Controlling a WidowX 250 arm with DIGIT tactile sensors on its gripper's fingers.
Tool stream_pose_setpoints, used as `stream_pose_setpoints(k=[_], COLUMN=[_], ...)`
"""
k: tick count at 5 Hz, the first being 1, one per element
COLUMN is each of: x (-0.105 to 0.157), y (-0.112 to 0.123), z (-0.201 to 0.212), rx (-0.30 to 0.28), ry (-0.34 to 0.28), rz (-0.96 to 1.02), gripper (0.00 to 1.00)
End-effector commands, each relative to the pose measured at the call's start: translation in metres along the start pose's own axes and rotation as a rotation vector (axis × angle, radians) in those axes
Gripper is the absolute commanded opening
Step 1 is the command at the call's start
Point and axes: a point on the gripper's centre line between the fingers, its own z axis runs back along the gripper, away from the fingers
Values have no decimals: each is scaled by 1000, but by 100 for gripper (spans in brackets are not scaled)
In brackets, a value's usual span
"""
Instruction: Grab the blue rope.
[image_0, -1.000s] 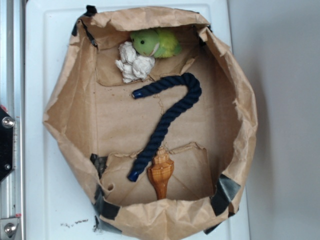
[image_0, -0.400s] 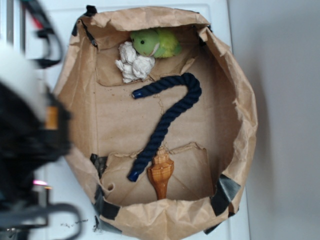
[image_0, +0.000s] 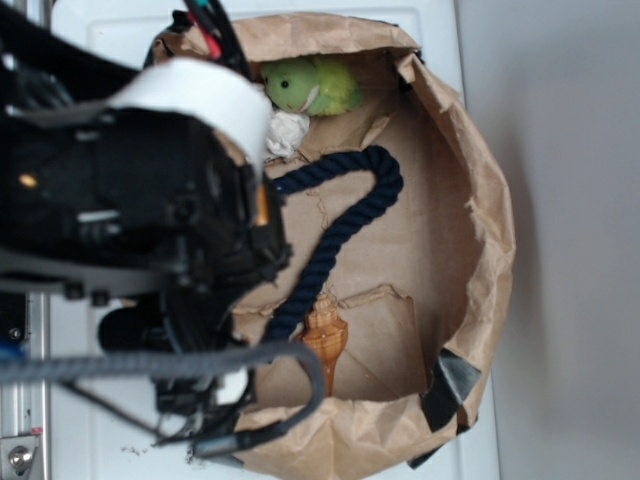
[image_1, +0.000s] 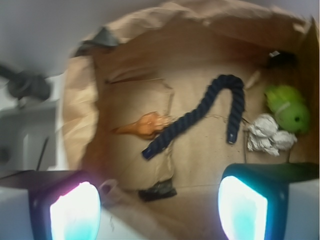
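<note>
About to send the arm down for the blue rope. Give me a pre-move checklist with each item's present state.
1. Blue rope in view, uncovered along its length: ok.
2. Gripper open with nothing held: ok.
3. Gripper above the rope: not ok, it hangs over the paper bag near the edge, short of the rope.
4. Rope's lower end clear of the seashell: not ok, they lie against each other.
5. Green toy and white crumpled piece apart from the rope's curve: ok.
</note>
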Motion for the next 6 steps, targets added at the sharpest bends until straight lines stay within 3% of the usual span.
stream_pose_setpoints(k=[1, 2, 6], x=[-20, -22, -22], y=[29, 33, 33], z=[-14, -20, -20], rx=[-12, 6, 6], ry=[-72, -20, -20], rz=[226, 222, 222], gripper=[100, 100, 100])
